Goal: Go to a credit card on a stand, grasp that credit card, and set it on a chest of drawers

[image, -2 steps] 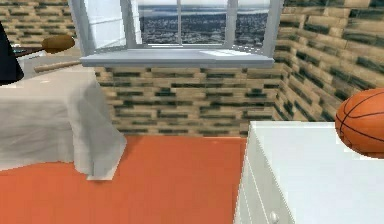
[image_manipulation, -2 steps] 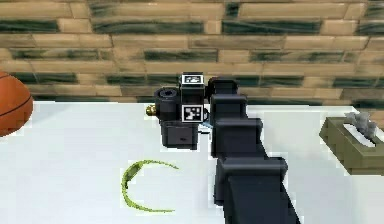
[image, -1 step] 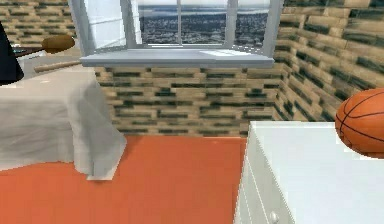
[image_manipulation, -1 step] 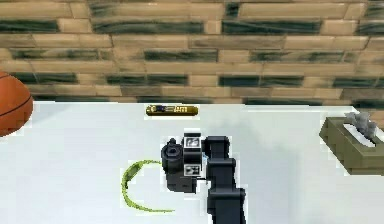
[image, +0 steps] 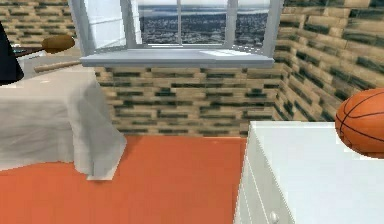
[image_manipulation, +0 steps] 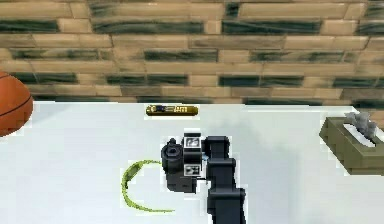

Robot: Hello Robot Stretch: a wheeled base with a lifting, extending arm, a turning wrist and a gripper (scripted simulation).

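- One dark arm point(image_manipulation: 226, 196) reached out over the white chest of drawers point(image_manipulation: 80, 170). Whether its jaws stood apart or together, or held anything, could not be told.
- Just beside the jaws lay a thin green loop point(image_manipulation: 125, 185). A careless pull-back risked snagging it and dragging it off the top.
- Beyond the jaws lay what was, by its slim dark-and-gold shape, probably the credit card point(image_manipulation: 172, 109). It sat flat on the chest, near the brick wall point(image_manipulation: 200, 50). If so, the placing looked all but done, and a stray sweep of the arm could have nudged the card toward the back edge.
- At the arm side view's left a basketball point(image_manipulation: 8, 100) rested on the same top. It looked free to roll if the base bumped the chest.
- A tissue box point(image_manipulation: 352, 140) sat well apart at the right and looked the least likely casualty.
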